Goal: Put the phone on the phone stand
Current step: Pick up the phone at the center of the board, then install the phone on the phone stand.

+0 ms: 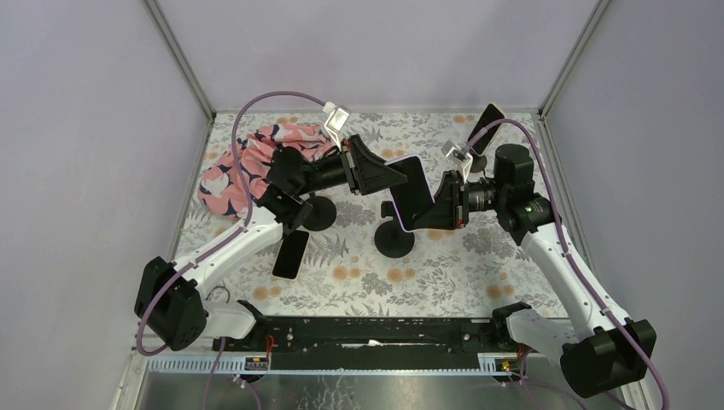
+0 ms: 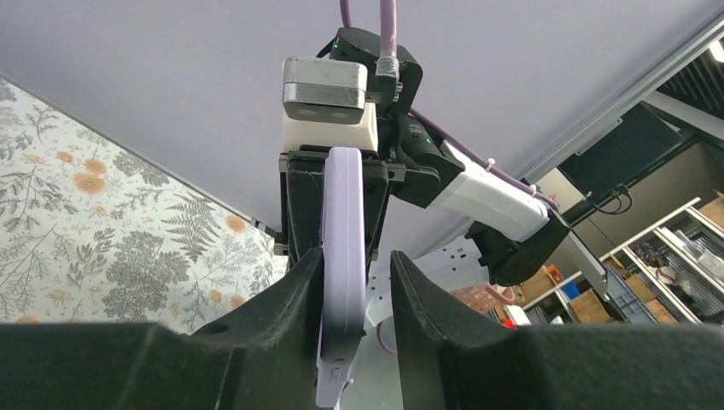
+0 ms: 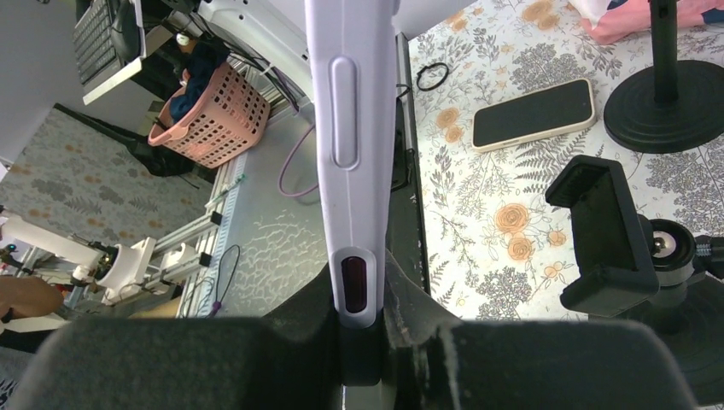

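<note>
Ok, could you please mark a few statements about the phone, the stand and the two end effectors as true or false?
1. The right end effector grips the lilac-cased phone. True.
2. The left end effector is clamped tight on that phone. False: a gap shows beside one finger.
3. The phone sits in the stand clamp. False: the clamp is empty and the phone is held in the air.
4. A second phone lies flat on the table. True.

Pale grey walls [image 1: 359, 51] and metal corner posts [image 1: 178, 55] surround a floral tablecloth [image 1: 444, 273]; beyond it stand storage shelves [image 2: 674, 256] and a pink basket [image 3: 213, 120] holding dark clothes [image 3: 198, 73]
</note>
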`<state>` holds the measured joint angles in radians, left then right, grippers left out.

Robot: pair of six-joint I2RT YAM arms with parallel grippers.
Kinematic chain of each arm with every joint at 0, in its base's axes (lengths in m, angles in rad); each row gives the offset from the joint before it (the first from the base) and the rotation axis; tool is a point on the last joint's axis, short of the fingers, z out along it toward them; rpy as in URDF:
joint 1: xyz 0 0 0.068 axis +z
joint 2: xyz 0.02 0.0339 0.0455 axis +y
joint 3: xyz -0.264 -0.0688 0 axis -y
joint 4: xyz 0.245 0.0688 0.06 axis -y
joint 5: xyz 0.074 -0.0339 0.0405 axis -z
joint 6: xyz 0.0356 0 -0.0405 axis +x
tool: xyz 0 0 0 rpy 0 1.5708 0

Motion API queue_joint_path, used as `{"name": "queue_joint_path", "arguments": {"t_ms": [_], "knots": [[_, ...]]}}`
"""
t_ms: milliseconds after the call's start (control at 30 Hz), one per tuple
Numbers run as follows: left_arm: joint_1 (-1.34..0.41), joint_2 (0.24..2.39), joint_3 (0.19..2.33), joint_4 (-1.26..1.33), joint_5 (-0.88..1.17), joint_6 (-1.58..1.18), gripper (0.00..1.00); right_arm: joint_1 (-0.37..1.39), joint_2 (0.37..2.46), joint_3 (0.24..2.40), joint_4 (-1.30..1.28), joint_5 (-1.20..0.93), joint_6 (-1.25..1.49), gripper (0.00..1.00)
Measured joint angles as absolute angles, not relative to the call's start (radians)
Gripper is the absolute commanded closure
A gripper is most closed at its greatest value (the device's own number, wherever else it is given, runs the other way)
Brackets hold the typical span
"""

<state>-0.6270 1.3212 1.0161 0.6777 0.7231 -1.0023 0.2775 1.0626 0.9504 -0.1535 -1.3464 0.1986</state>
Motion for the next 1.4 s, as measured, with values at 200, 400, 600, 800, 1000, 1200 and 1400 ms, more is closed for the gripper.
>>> {"name": "queue_joint_path", "arguments": {"t_ms": [200, 400, 600, 800, 1000, 1200, 1400], "knots": [[-0.623, 1.339, 1.052, 0.625, 0.771, -0.982, 0.91, 0.278, 1.055, 0.961, -0.207, -1.350, 0.144, 0.99], [-0.616, 1.390, 1.129, 0.566, 0.831, -0.928, 1.00, 0.269, 1.055, 0.968, -0.251, -1.345, 0.127, 0.78], [-0.587, 1.454, 1.293, 0.370, 0.956, -0.801, 1.00, 0.266, 1.048, 1.021, -0.392, -1.310, -0.031, 0.00], [-0.445, 1.482, 1.334, 0.365, 1.159, -0.744, 1.00, 0.149, 0.946, 1.059, -0.567, -1.176, -0.247, 0.00], [-0.426, 1.592, 1.354, 0.411, 1.292, -0.721, 1.00, 0.086, 0.884, 0.973, -0.575, -0.985, -0.292, 0.04], [-0.431, 1.626, 1.362, 0.445, 1.321, -0.679, 1.00, 0.091, 0.937, 0.936, -0.548, -0.898, -0.253, 0.11], [-0.484, 1.666, 1.358, 0.649, 1.324, -0.756, 1.00, 0.092, 0.958, 0.920, -0.496, -0.900, -0.207, 0.10]]}}
